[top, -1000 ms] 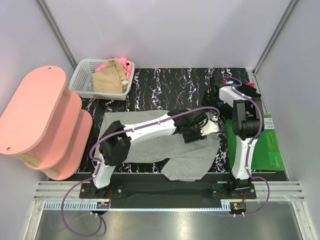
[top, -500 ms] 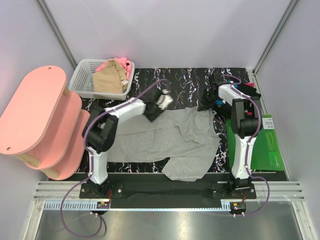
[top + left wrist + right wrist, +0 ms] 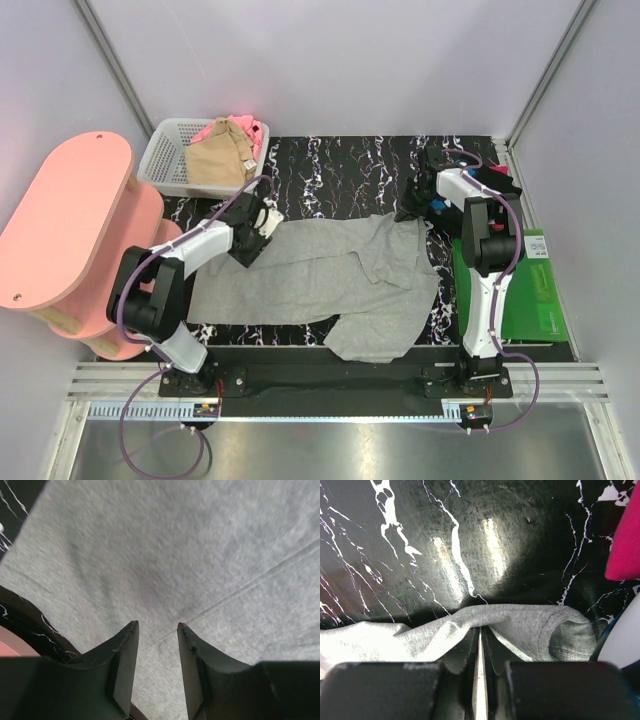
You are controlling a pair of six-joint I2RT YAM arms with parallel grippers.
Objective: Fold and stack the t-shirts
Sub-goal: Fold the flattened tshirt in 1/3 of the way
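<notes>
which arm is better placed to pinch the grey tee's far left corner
Left. The left pincer hangs open just over the grey tee by that corner, with nothing between its jaws. The right pincer is shut on the tee's far right edge.

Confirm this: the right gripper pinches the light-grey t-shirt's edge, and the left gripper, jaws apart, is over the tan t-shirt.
Wrong on one count. The left gripper, jaws apart, is over the light-grey t-shirt, as the left wrist view shows; the tan t-shirt lies in the white basket. The right gripper does pinch the grey edge.
</notes>
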